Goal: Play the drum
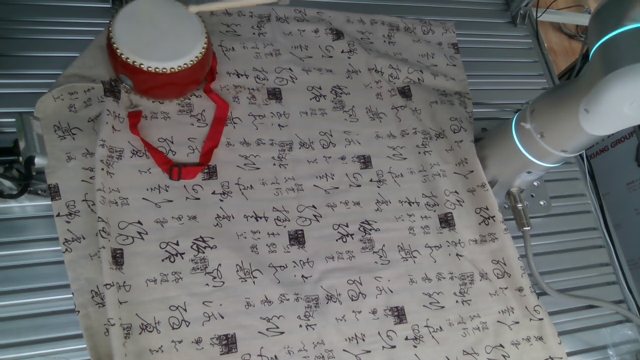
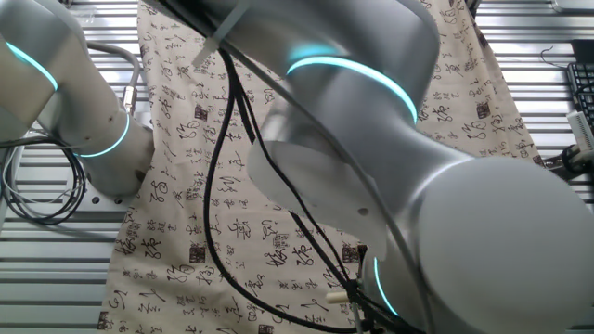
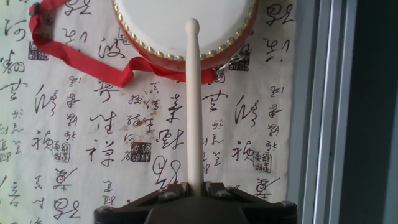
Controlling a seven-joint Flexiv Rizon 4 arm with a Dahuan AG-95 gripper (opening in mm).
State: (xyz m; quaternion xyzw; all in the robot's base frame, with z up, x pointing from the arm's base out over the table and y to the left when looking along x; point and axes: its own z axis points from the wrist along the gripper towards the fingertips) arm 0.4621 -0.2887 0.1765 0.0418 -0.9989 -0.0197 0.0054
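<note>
One stick (image 3: 194, 106) clamped in the gripper (image 3: 195, 190), tip hovering over the drum (image 3: 180, 28) rim (strap (image 3: 81, 62) trailing left). Strike step looks next: swing the tip down onto the skin.

A red body, a cream-white skin head and a ring of gold studs are shown on the drum (image 1: 160, 48), at a corner of the tablecloth (image 1: 300, 200). A red strap (image 1: 180, 135) is attached to it. The beige tablecloth is printed with black calligraphy and dark square seals. A pale wooden drumstick (image 3: 194, 106) is seen.
</note>
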